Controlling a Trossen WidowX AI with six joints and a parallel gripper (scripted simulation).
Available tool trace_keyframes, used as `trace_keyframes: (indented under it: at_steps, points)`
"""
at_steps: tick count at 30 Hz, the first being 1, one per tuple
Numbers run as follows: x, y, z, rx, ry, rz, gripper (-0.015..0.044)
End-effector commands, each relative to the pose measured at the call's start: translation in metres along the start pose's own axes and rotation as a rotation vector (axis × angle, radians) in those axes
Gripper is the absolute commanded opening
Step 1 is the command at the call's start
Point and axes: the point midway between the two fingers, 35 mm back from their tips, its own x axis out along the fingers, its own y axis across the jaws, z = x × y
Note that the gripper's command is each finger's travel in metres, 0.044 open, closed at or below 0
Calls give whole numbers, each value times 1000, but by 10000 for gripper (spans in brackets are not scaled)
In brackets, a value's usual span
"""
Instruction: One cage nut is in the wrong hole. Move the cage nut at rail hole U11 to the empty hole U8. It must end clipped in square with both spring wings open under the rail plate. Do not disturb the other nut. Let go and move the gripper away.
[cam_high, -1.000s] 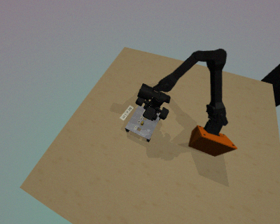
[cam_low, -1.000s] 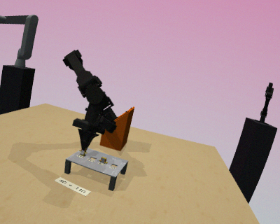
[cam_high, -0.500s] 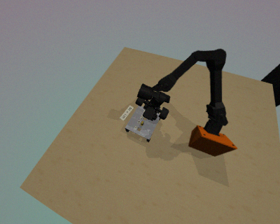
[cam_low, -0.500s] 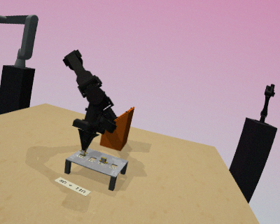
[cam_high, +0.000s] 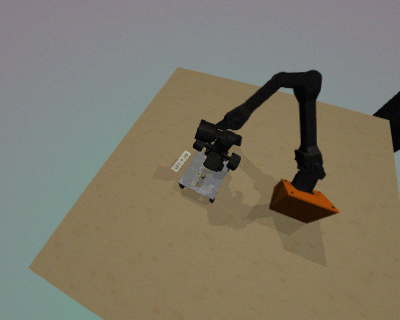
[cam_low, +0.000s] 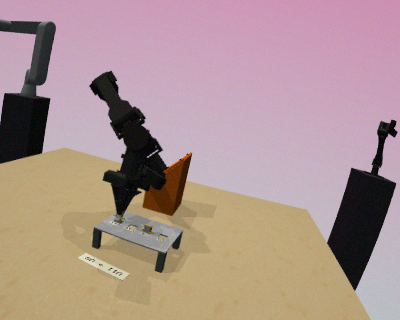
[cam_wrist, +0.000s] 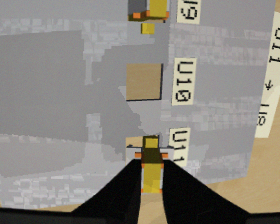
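The cage nut (cam_low: 119, 219) (cam_wrist: 152, 172) at rail hole U11 is a small yellow metallic piece, narrow and elongated as seen from the wrist, with orange edges and thin pale strips along its sides. The end effector (cam_low: 119, 214) (cam_wrist: 151, 167), whose black fingers taper to narrow tips, pinches this nut at the U11 opening. The rail plate (cam_high: 190, 181) (cam_low: 162, 243) (cam_wrist: 45, 85) is flat, grey and rectangular, patchily mottled, and stands on short dark legs. Its U10 hole (cam_wrist: 144, 81) is square, showing tan beneath. The other nut (cam_low: 148, 228) (cam_wrist: 158, 9), also yellow, sits at U9. A cream paper strip (cam_high: 181, 161) (cam_low: 104, 266) (cam_wrist: 269, 80) with black lettering lies beside the plate on the tan, faintly blotched surface (cam_high: 125, 240) (cam_low: 225, 280).
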Motion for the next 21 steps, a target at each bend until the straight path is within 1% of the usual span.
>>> trace_keyframes:
  at_steps: [1, 21]
  points:
    - [1, 0, 1, 1, -3, 4, 28]
    - [0, 0, 1, 1, -2, 15, 28]
